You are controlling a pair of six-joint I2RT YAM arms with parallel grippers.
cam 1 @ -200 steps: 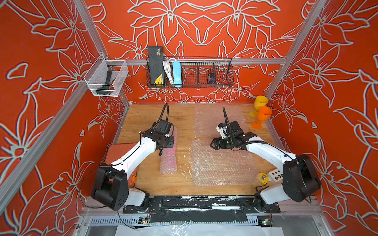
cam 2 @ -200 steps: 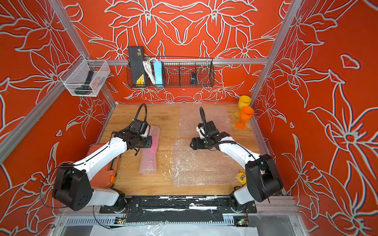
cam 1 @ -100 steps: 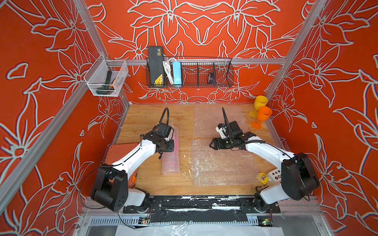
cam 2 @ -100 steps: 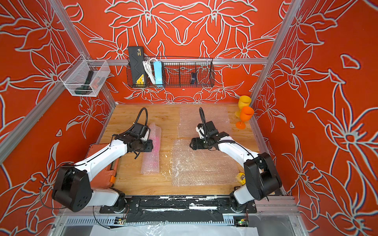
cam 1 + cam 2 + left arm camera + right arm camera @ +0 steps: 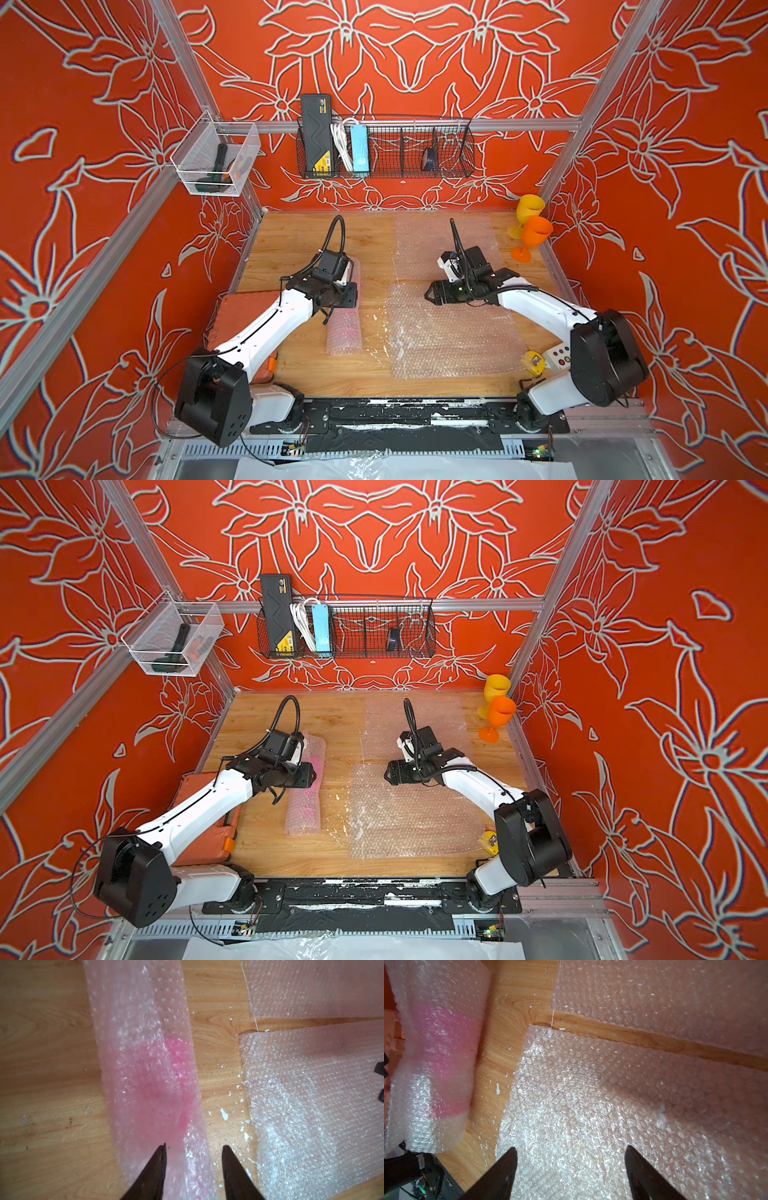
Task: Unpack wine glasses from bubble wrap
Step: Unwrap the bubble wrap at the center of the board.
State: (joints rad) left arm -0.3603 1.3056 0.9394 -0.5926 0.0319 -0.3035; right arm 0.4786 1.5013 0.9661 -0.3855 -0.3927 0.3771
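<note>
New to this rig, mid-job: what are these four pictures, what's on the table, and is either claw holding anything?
Two white robot arms with two-fingered grippers work over a wooden table. Both top views look down on everything; each wrist view looks past one arm's fingertips. Two flat bubble wrap sheets lie there: near sheet, far sheet. By the left arm lies a bubble wrap roll with the pink goblet inside. The yellow goblet and orange goblet stand unwrapped at the far right. The left gripper stands with jaws apart astride the roll's edge, not visibly clamped. The right gripper hangs open over the near sheet, holding nothing.
</note>
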